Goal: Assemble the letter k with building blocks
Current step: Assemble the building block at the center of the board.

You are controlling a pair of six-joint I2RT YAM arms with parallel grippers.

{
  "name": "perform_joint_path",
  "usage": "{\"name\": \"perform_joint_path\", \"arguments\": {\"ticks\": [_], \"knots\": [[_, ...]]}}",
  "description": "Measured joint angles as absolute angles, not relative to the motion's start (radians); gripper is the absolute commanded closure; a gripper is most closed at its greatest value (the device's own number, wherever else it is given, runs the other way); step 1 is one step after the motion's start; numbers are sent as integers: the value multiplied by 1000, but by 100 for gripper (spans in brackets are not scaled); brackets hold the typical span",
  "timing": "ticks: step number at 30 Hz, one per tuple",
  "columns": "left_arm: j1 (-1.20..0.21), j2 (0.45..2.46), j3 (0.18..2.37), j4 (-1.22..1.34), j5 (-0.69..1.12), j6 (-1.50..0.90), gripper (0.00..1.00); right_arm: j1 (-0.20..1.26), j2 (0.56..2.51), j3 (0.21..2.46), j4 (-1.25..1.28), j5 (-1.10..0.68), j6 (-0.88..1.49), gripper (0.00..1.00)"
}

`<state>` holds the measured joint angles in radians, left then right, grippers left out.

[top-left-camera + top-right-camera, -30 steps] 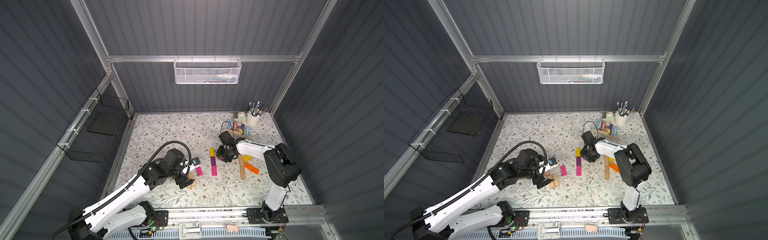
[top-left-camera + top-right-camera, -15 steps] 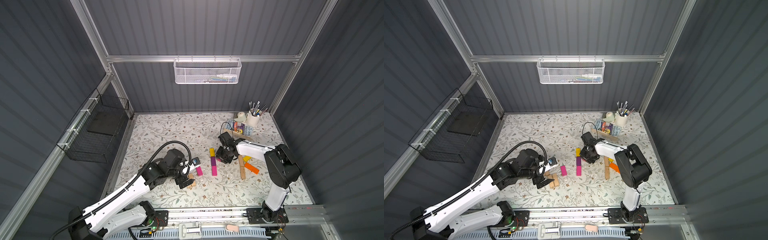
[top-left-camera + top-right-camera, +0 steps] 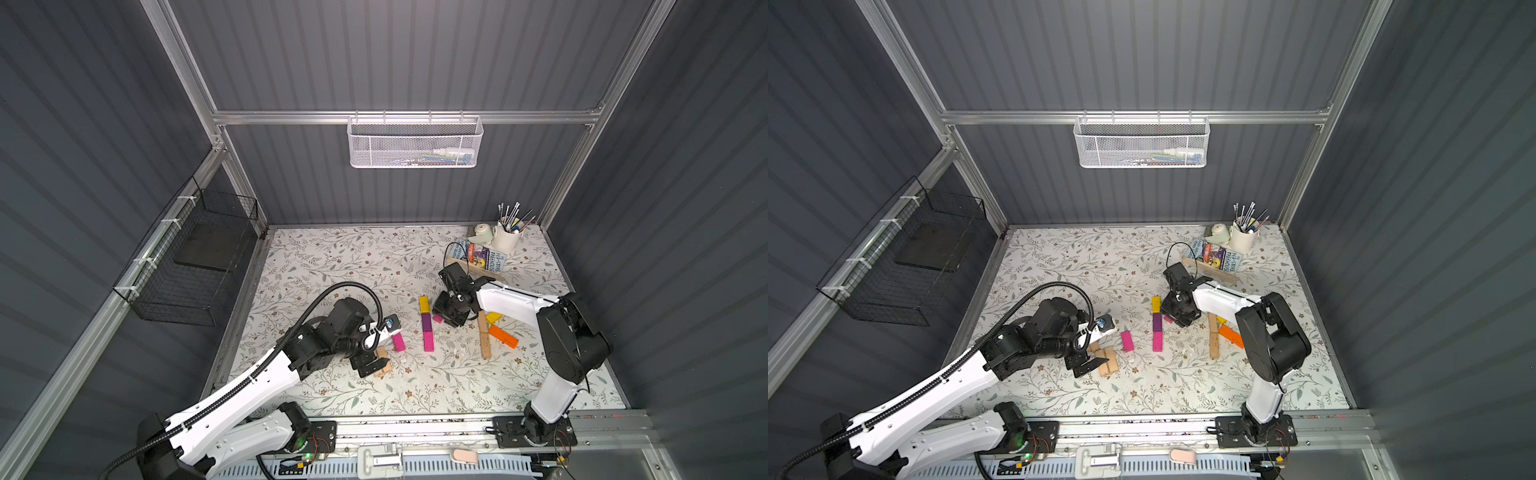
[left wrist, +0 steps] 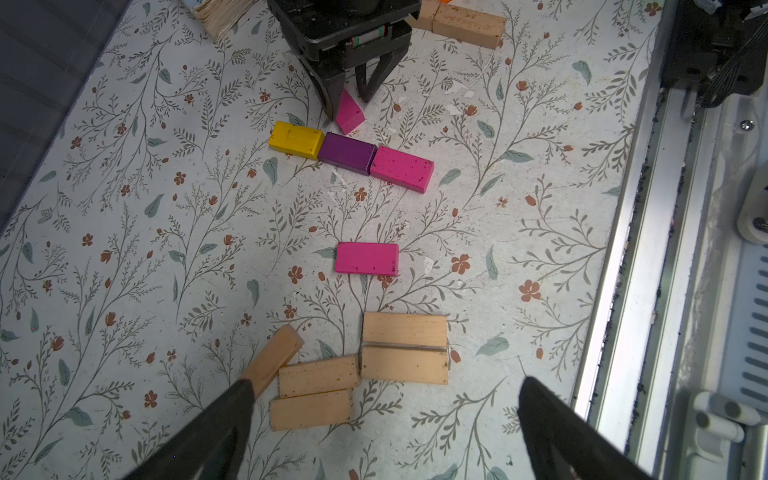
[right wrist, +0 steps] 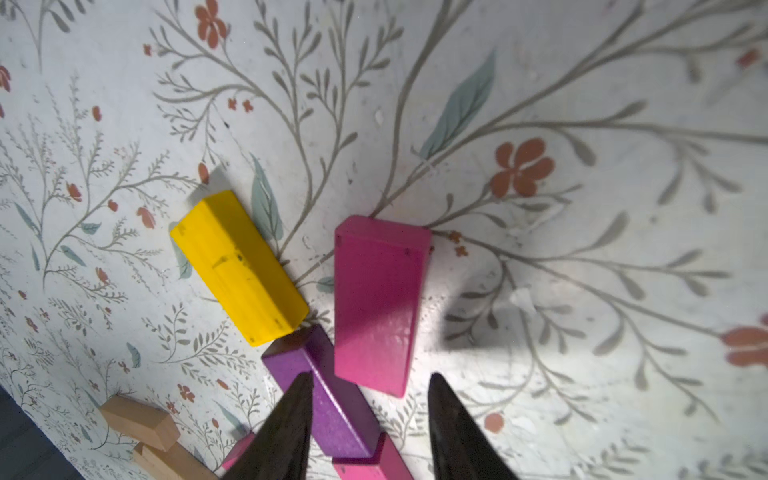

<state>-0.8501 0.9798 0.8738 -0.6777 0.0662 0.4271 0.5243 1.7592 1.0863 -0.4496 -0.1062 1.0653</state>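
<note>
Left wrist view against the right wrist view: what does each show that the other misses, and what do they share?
Only the left wrist view: the right gripper seen from outside, a tan block beyond it, and the metal rail. Only the right wrist view: the whole top face of the magenta block at that gripper, its near end between the parted jaws. Both: the yellow block, purple block and end magenta block in a row, plus part of the cluster of tan blocks.
</note>
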Motion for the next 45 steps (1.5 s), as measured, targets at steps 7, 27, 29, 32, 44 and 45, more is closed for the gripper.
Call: {"name": "perform_joint_path", "arguments": {"ticks": [7, 27, 29, 32, 44, 45], "knots": [[-850, 980, 874, -678, 66, 427, 1, 497, 1761, 1072, -439, -107, 1051, 59], [-850, 980, 872, -678, 66, 427, 0, 496, 1789, 1072, -389, -158, 1063, 62], [-850, 980, 872, -678, 66, 427, 1, 496, 1789, 1072, -381, -162, 1066, 62], [-850, 980, 872, -678, 66, 427, 0, 496, 1789, 1072, -366, -167, 1071, 62], [-850, 980, 872, -678, 66, 427, 0, 496, 1796, 1071, -347, -181, 1077, 62], [-850, 980, 872, -678, 65, 427, 0, 496, 1796, 1071, -347, -181, 1077, 62]]}}
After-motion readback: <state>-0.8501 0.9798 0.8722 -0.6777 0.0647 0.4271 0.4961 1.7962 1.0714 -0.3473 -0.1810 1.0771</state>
